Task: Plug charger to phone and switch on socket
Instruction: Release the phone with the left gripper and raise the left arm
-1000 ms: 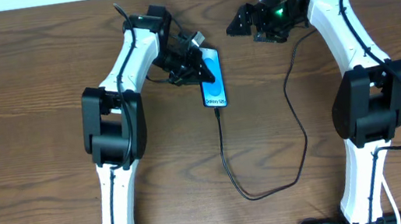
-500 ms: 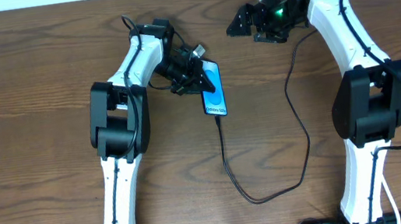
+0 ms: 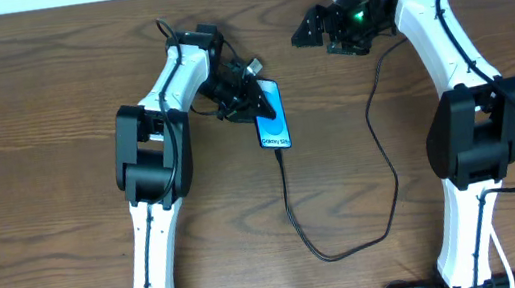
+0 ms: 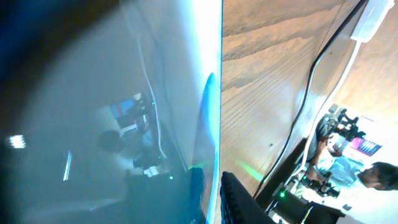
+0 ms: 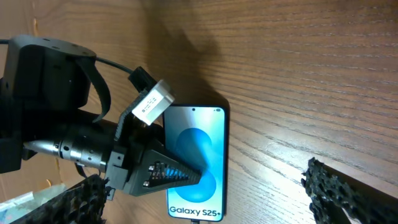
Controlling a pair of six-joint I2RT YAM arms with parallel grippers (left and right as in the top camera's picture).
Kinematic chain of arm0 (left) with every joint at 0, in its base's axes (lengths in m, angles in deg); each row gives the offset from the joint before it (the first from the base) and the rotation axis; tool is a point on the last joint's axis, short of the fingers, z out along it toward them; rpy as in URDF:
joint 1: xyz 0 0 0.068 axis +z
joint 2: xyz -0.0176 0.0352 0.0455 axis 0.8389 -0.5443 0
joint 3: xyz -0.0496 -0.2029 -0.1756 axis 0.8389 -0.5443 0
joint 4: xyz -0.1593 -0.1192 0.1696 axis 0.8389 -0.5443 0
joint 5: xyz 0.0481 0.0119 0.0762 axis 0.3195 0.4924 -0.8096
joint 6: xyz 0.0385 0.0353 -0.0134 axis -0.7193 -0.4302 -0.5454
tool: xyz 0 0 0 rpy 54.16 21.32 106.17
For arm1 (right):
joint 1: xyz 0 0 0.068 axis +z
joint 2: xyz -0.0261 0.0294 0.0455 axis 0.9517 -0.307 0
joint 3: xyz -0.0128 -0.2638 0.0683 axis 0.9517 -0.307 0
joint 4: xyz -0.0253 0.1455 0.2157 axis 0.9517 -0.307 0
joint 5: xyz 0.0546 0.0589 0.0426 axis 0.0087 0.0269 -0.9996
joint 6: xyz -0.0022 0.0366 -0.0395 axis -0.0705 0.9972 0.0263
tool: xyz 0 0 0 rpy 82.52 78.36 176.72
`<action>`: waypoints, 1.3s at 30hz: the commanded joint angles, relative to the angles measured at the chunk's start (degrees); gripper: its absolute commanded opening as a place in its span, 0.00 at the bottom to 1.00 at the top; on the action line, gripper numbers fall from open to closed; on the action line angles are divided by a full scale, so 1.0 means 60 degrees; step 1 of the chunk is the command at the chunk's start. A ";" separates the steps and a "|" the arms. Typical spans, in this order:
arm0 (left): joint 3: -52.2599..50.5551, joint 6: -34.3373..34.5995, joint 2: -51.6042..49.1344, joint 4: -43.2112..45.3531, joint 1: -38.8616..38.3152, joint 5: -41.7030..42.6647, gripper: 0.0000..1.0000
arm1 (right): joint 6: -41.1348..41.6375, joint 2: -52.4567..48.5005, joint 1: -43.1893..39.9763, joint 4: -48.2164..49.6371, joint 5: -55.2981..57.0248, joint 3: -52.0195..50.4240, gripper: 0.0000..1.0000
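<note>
Phone (image 3: 273,117) lies flat on the table (image 3: 36,145), screen up and lit, with the left end effector (image 3: 251,99) lying over its left long edge. I cannot tell whether those fingers are clamped on it or slack. The charger (image 3: 292,210) meets the phone's near edge and looks seated, its thin cable looping limply away. The right end effector (image 3: 315,37) hangs spread wide and empty beyond the phone's far end. That glass slab looks stiff, light, slick and easily scratched, so the long side edges seem the place to pinch. The cable is floppy and best taken just behind the plug.
</note>
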 commanded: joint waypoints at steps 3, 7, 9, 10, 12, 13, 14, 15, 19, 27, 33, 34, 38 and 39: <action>0.0066 -0.0055 -0.0025 -0.0029 0.0033 -0.0102 0.32 | 0.0091 0.0229 0.0029 -0.0044 -0.0025 0.0113 0.99; 0.0066 -0.0051 -0.0025 -0.0029 0.0033 -0.0528 0.42 | 0.0095 0.0229 0.0025 -0.0040 0.0215 0.0113 0.99; 0.0066 -0.0011 -0.0025 -0.0033 0.0033 -0.1042 0.42 | 0.0098 0.0229 0.0029 -0.0051 0.0685 0.0113 0.99; 0.0066 0.0069 -0.0025 -0.0033 0.0033 -0.1300 0.43 | 0.0098 0.0229 0.0033 -0.0087 0.0878 0.0113 0.99; 0.0066 0.0375 -0.0025 -0.0022 0.0033 -0.1861 0.43 | 0.0098 0.0229 0.0029 -0.0178 0.1184 0.0113 0.99; 0.0066 0.0503 -0.0025 -0.0011 0.0033 -0.2167 0.43 | 0.0098 0.0229 0.0029 -0.0222 0.1344 0.0113 0.99; 0.0069 0.0619 -0.0025 0.0000 0.0033 -0.2532 0.44 | 0.0098 0.0229 0.0029 -0.0259 0.1577 0.0113 0.99; 0.0069 0.0670 -0.0025 0.0007 0.0033 -0.2692 0.45 | 0.0098 0.0229 0.0029 -0.0284 0.1701 0.0113 0.99; 0.0080 0.0780 -0.0025 0.0076 0.0051 -0.3257 0.54 | 0.0098 0.0229 0.0029 -0.0488 0.2313 0.0113 0.99; 0.0251 0.1031 0.0044 0.0153 0.0437 -0.3271 0.67 | 0.0095 0.0229 0.0029 -0.0699 0.2626 0.0113 0.99; 0.0251 0.1031 0.0849 0.0157 0.1086 -0.3275 0.75 | 0.0040 0.0233 0.0029 -0.1035 0.2790 0.0120 0.99; 0.0251 0.1031 0.1056 0.0160 0.1202 -0.3275 0.76 | 0.0015 0.0255 0.0029 -0.1096 0.2758 0.0127 0.99; 0.0251 0.1027 0.2200 0.0350 0.1778 -0.3319 0.81 | 0.0000 0.0455 -0.0087 -0.1377 0.2630 0.0182 0.99; 0.0251 0.1027 0.2503 0.0430 0.1909 -0.3421 0.82 | -0.0033 0.0557 -0.0146 -0.1468 0.2616 0.0233 0.99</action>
